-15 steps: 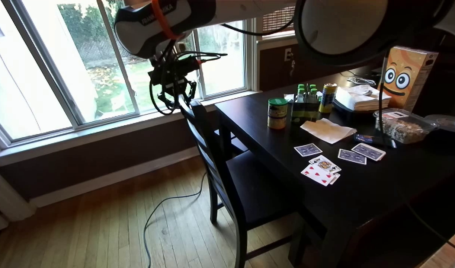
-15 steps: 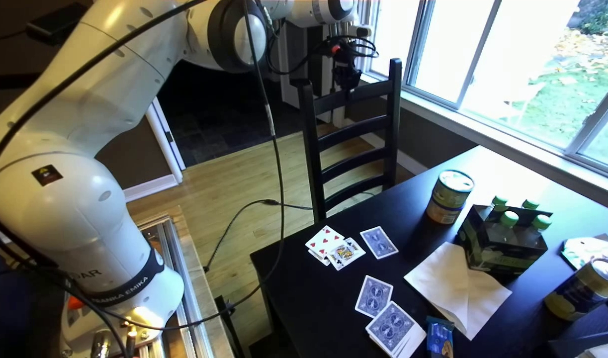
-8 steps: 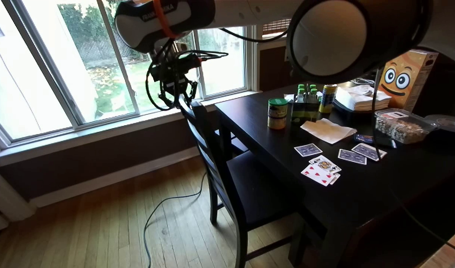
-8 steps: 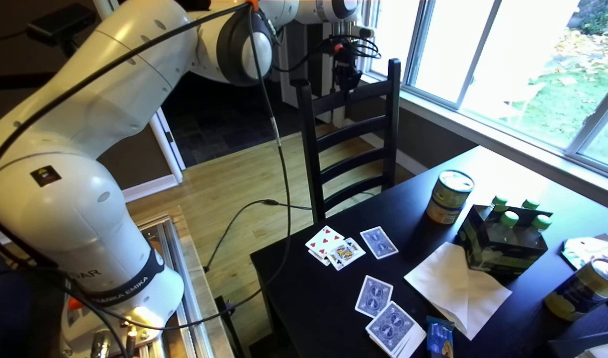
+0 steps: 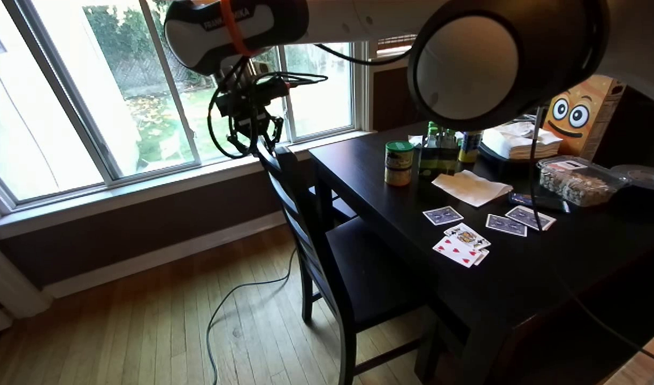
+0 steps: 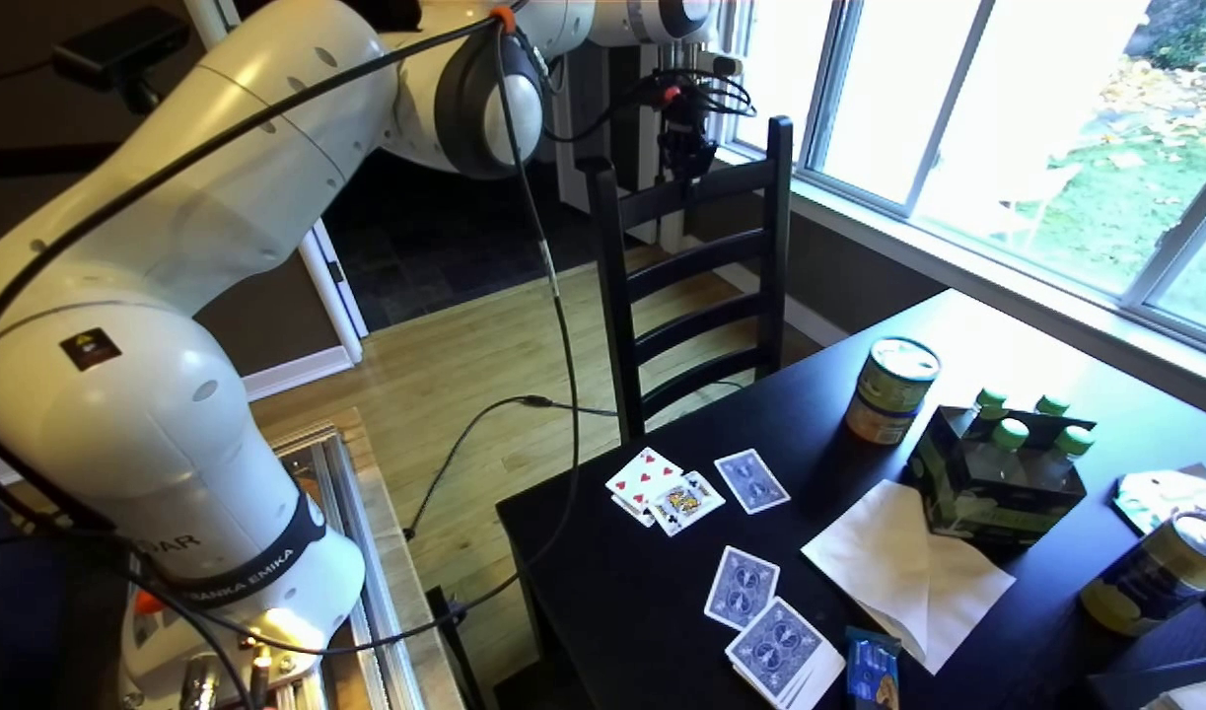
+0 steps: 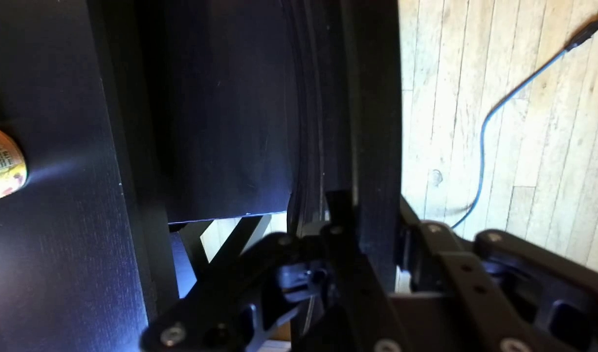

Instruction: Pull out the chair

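In the wrist view the end effector was seen clenched on the chair, its fingers set against both sides of the top slat; in both exterior views those fingers were partly lost among other dark parts. The seat and legs were shown in an exterior view, whereas in an exterior view the seat was hidden behind the bench, over whose far edge the lower slats were displayed. An orange box was shown at far right in an exterior view, and the arm's white base at near left in an exterior view. The chair was set at the bench and pointed toward it, the seat run up to its edge and the back turned away. The long axis was carried upright by the tall back, leaned slightly away from the bench at the top.
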